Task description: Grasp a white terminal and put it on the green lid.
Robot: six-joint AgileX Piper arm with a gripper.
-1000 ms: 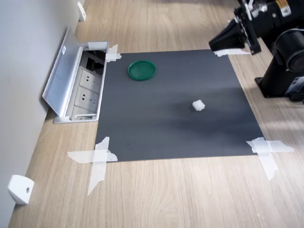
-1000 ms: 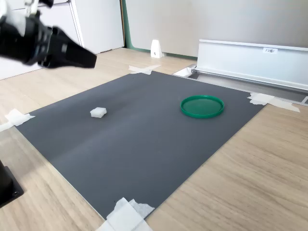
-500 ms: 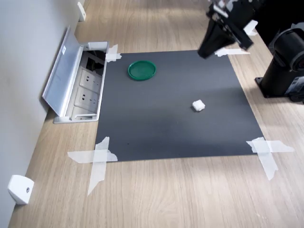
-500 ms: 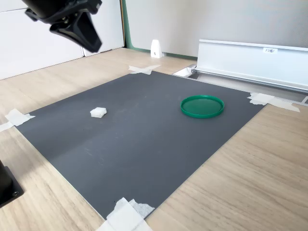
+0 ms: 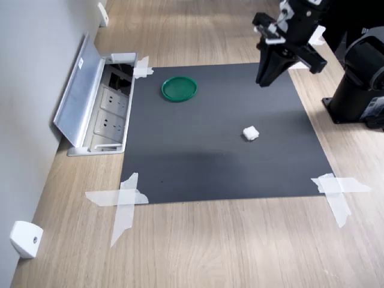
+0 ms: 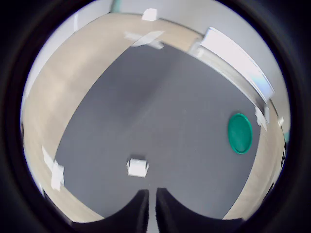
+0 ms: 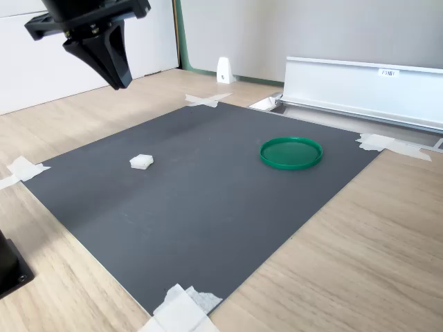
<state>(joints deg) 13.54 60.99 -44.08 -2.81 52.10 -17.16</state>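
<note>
The pincer [image 5: 263, 81] hangs in the air, tips pointing down at the black mat [image 5: 198, 156]; in the wrist view its two fingers [image 6: 138, 206] stand nearly together with only a thin slit between them, and they hold nothing. The white terminal [image 6: 137, 166] lies on the mat just ahead of those tips in the wrist view, well below them and untouched. It is roughly cubic, so no long axis can be told; in the second exterior view [image 7: 141, 161] it sits flat with one corner turned toward the camera.

In the first exterior view the terminal [image 5: 250, 133] is toward the mat's right, and the green lid [image 5: 179, 88] lies flat well apart from it, near the mat's far left part. Only the first exterior view shows the open socket box [image 5: 108, 114] in the counter [image 5: 240, 246], its sockets exposed, and the white wedge piece [image 5: 25, 239] near the wall. The second exterior view shows just the box's raised cover [image 7: 360, 86] behind the lid [image 7: 291, 152].
</note>
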